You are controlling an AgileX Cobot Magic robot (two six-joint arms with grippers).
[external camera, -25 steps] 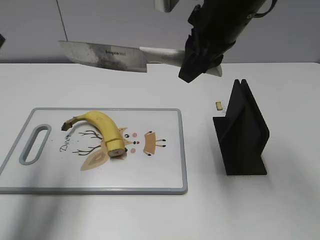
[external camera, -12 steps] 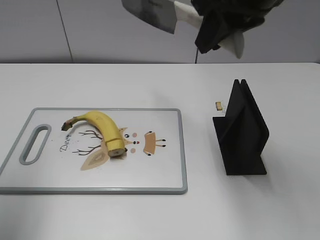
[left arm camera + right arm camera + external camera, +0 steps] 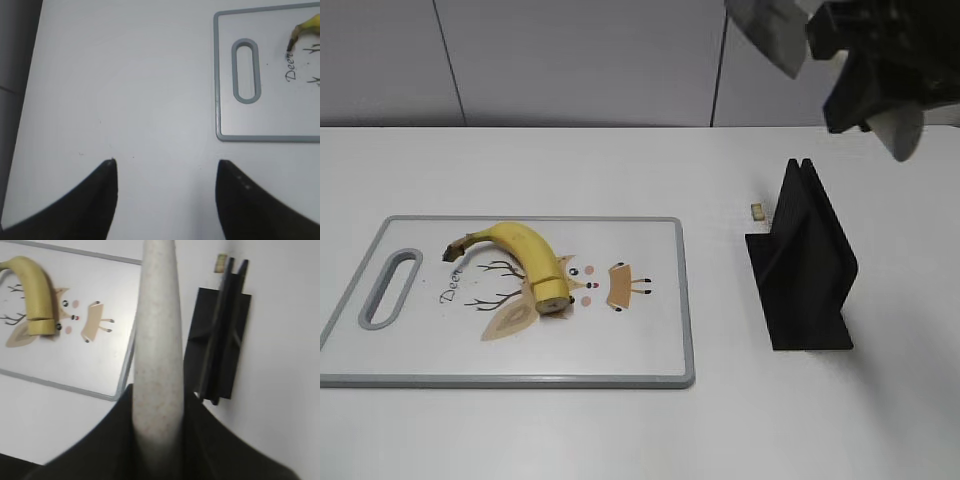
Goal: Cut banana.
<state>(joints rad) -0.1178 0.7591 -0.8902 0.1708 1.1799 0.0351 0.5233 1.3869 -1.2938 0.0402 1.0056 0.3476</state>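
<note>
Knife (image 3: 156,335) is pinched in right claw (image 3: 865,75), high above holder (image 3: 804,265); banana (image 3: 525,258) lies far left below, one end already cut. Left claw (image 3: 165,182) is spread, idle.

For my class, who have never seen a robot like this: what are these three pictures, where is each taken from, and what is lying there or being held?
This is a two-armed robot at a white table. The wide picture comes from a camera in front. The other two come from cameras on the wrists, looking past the jaws.

On the table lies a cutting board with a banana on it, one end already cut. To the right stands a black knife stand.

The right gripper, high at the top right, holds a knife by its pale handle. The left gripper is open and empty, over bare table beside the board.
</note>
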